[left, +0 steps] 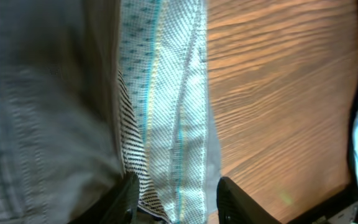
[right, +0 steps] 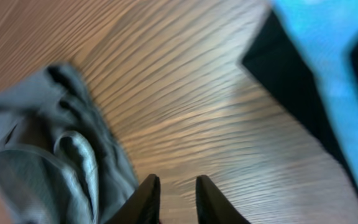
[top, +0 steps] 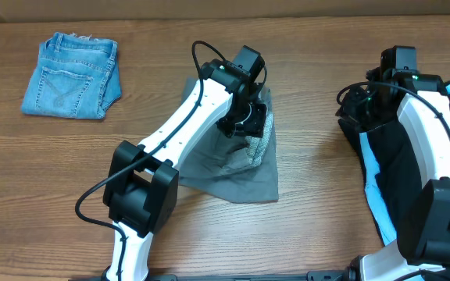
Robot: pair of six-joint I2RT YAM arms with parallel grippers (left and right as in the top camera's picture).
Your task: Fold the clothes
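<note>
Two grippers | left gripper (left: 178, 190): jaws parted above grey shorts (left: 42, 93) | right gripper (right: 176, 185): slightly parted, empty, shorts nearby

We are looking down on a table (top: 319, 226) where the shorts (top: 244, 176) are lying near the middle, directly under our left gripper (left: 178, 202). The denim shorts (top: 73, 76) are sitting well apart from them, at the far left corner. The other garment (top: 397, 179) is lying along the right edge, beneath our right arm (top: 436, 133), with bare tabletop separating it from the shorts.
</note>
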